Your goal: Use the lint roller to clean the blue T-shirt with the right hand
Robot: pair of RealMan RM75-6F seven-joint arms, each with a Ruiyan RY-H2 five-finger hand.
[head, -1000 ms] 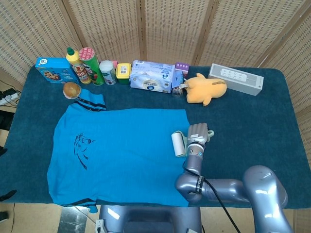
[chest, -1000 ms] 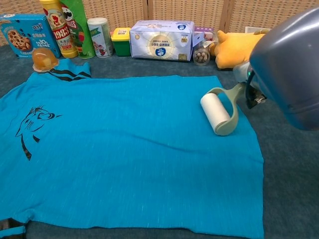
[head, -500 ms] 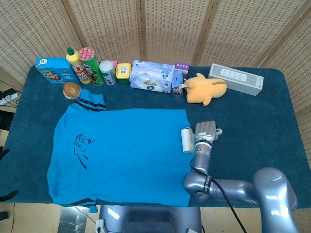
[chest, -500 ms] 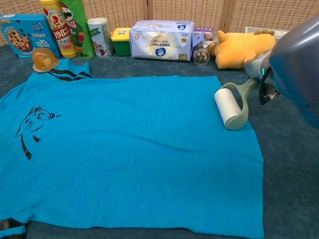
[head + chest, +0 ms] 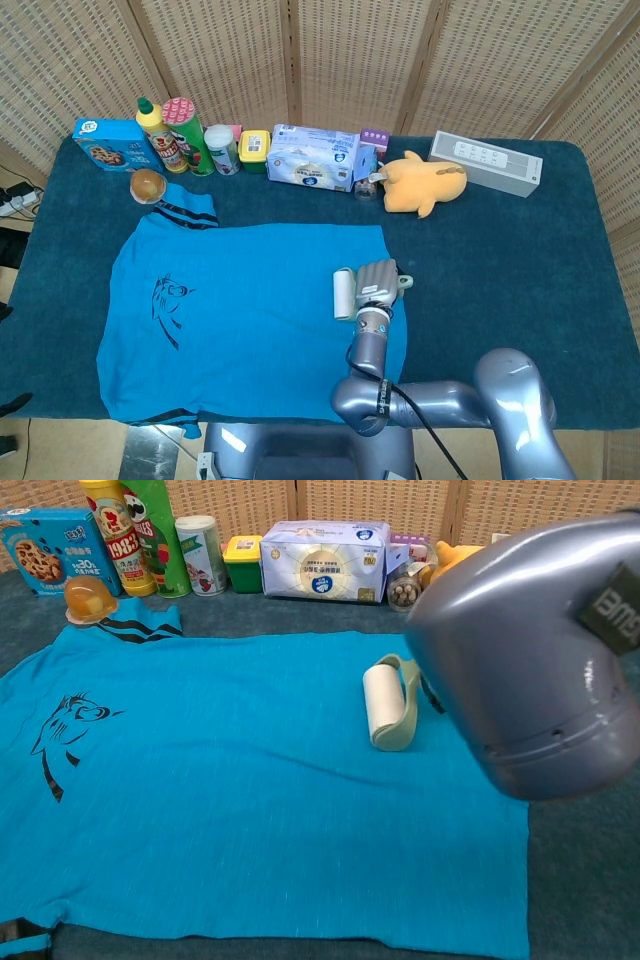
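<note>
Gripping the lint roller (image 5: 344, 293), the right hand (image 5: 376, 284) is pressing it onto the blue T-shirt (image 5: 250, 320). Roller is lying near the shirt's right edge.

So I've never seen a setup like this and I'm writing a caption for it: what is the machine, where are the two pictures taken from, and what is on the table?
It is a two-armed robot steered by a person, with hands shaped like human ones. Both cameras sit on the robot itself: the head view looks down on the whole table, and the chest view looks across it from low down, where the big grey shape is the robot's own arm close to the lens.

A blue T-shirt lies flat on the dark blue table cover. The right hand holds a lint roller, whose white roll rests on the shirt. The left hand is not visible.

Along the far edge stand a cookie box, bottles and cans, a tissue pack, a yellow plush toy and a long grey box.
</note>
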